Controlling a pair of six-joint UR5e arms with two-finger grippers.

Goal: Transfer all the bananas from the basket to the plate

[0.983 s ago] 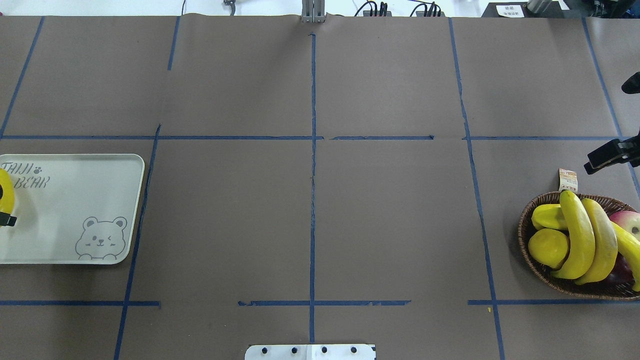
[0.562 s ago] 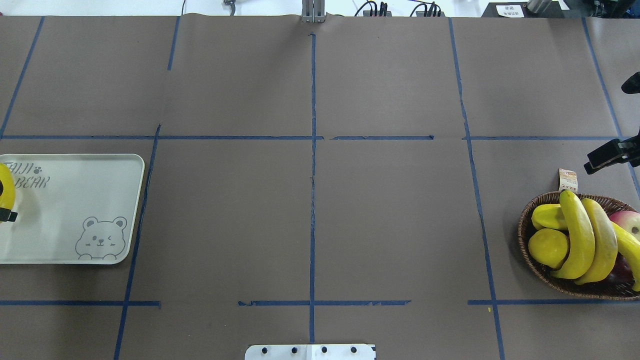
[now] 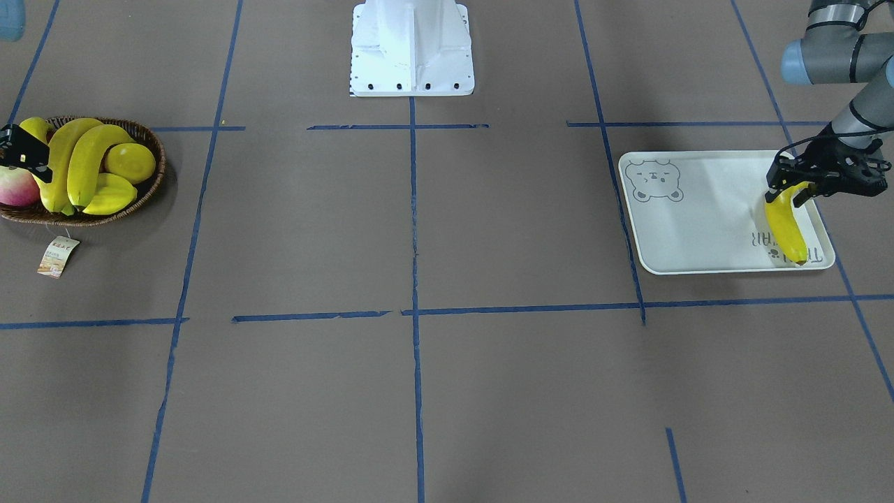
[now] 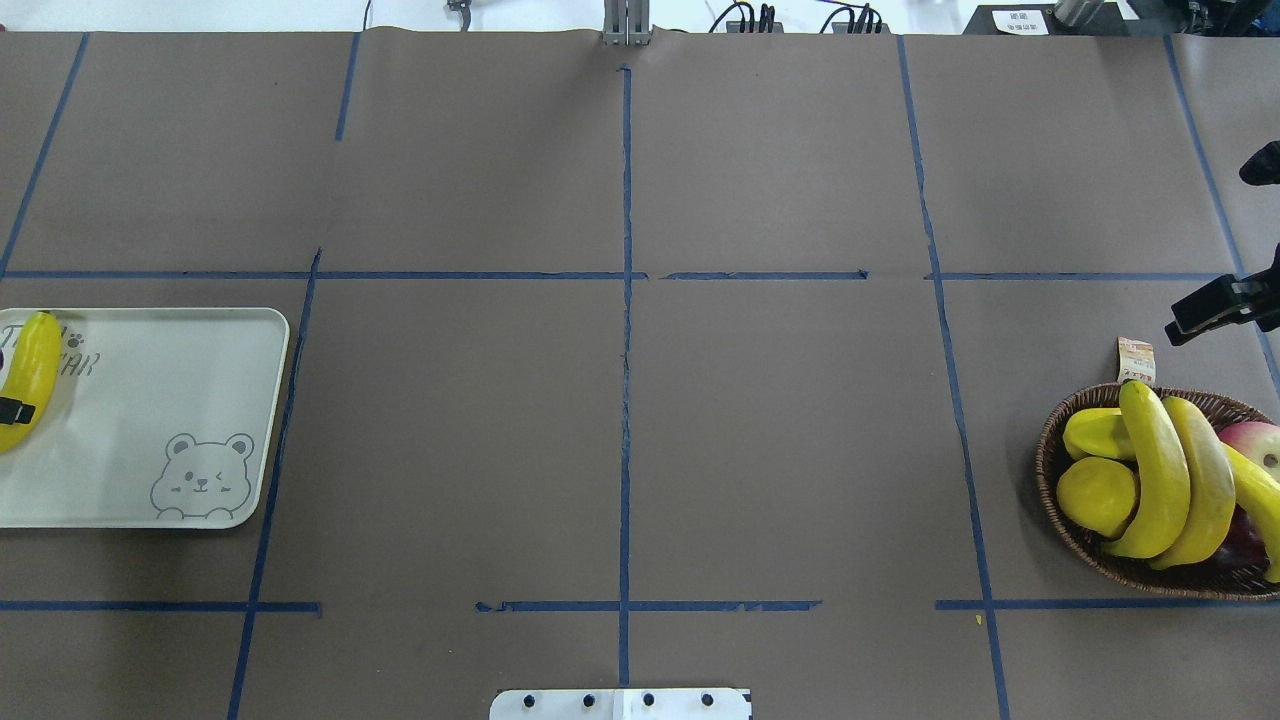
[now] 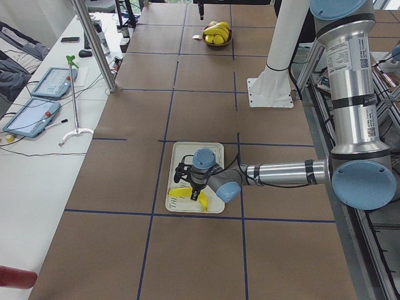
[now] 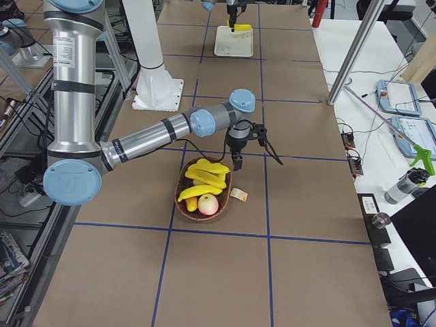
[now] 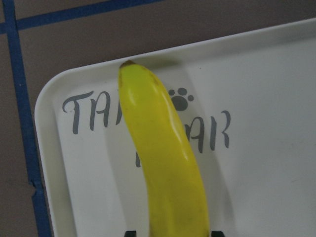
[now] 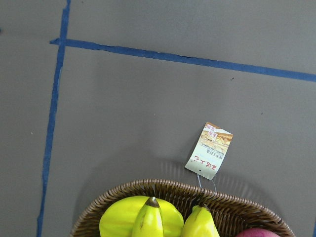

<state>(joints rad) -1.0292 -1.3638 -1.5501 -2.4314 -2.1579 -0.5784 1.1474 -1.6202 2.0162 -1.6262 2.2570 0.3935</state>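
My left gripper (image 3: 793, 195) is opening around one end of a yellow banana (image 3: 786, 227) over the plate (image 3: 698, 209). The banana slopes down, and its far tip rests on the grey lettering (image 7: 163, 158) near the plate's corner. In the overhead view this banana (image 4: 28, 375) lies along the plate's (image 4: 150, 400) left edge. Three more bananas (image 4: 1160, 470) lie across the basket (image 4: 1048, 470) at the far right. My right gripper (image 4: 1240, 240) hangs open above the table just beyond the basket's far rim, with nothing between its fingers.
The basket also holds a yellow starfruit (image 4: 1095, 435), a lemon (image 4: 1095, 495) and a red apple (image 4: 1255, 440). Its paper tag (image 4: 1135, 360) lies on the table behind it. The robot's white base (image 3: 412, 49) stands at the table's near middle edge.
The banana in my left gripper has moved further onto the plate, and more of its length now shows. My right gripper has barely moved.
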